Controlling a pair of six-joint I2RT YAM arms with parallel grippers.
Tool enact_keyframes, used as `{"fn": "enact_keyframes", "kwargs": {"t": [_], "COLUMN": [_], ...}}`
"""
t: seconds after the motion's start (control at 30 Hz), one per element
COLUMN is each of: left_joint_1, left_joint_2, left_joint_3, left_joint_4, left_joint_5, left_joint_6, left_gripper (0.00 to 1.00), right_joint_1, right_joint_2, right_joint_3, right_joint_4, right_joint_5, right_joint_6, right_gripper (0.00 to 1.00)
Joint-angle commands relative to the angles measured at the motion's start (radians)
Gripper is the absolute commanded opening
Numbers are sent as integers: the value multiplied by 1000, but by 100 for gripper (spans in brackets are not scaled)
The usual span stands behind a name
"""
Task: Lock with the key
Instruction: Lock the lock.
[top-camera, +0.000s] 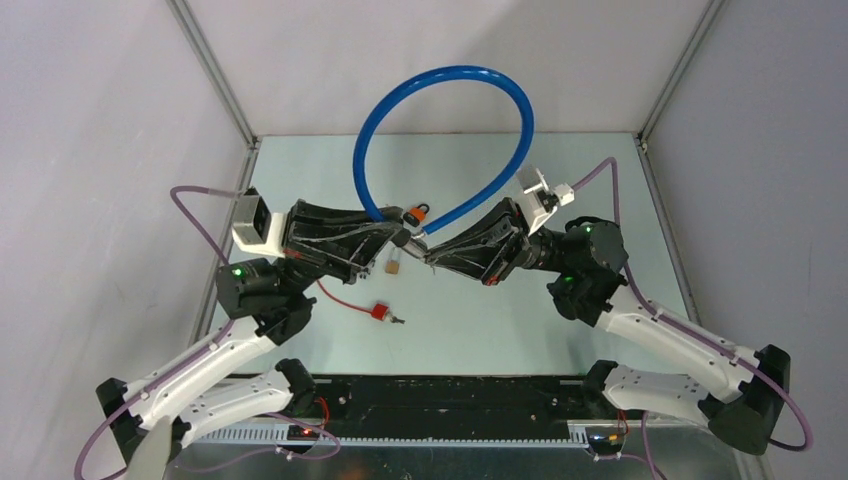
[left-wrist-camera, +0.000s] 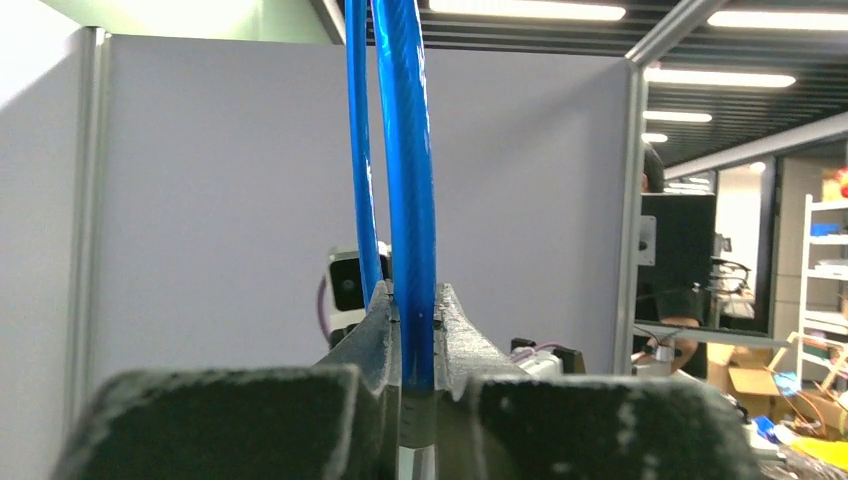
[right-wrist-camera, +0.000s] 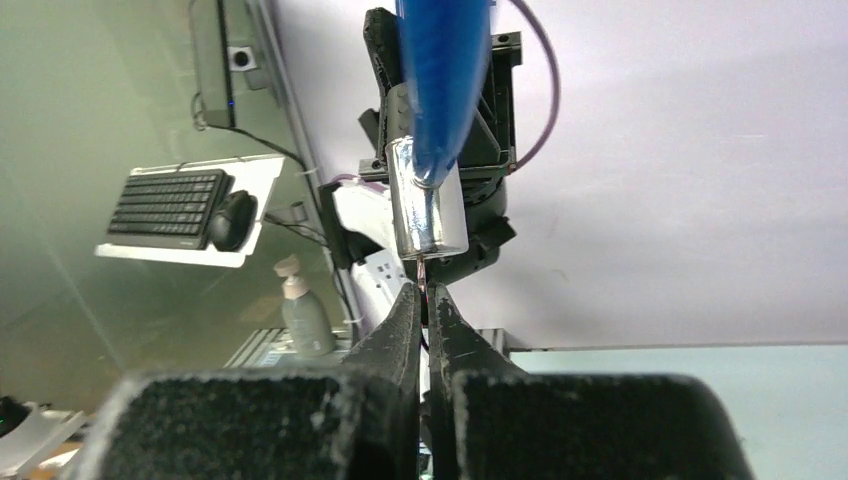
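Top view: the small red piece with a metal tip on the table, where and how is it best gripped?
Probably by its red head, from straight above: it lies flat on the table, and the head is its widest part. The red cord leaves on its left and the thin metal tip points right, so close the fingers across the other two sides.
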Motion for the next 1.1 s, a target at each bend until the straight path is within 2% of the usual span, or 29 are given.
{"fn": "enact_keyframes", "kwargs": {"t": [0.0, 0.13, 0.4, 0.53, 0.7, 0.9, 1.07], "left_joint_1": [2, 2, 2, 2, 2, 1, 2], "left_joint_2": [-41, -52, -88, -98, -120, -168, -188], "left_joint_3": [2, -7, 3, 11, 9, -2, -9], "left_joint_4": [46, 13, -60, -76, -77, -76, -76], "left_joint_5": [-167, -220, -225, -214, -207, -220, -214], "left_joint_6": [72, 88, 120, 123, 122, 134, 143], "left_gripper": [0, 0, 0, 0, 0, 0, 0], "right_joint_1": [50, 62, 49, 0, -71, -120, -163], "right_joint_2": [-48, -53, -115, -150, -190, -245, -244], "right_joint_3": [33, 33, 20, -11, -81, -173, -208], "right_joint_4": [-170, -253, -578, -684, -716, -572, -527], "right_joint_5": [127, 152, 139, 60, -35, -25, 9], "right_joint_6": [-192, -316, -566, -609, -621, -521, -454], "right_gripper": [0, 0, 0, 0, 0, 0, 0]}}
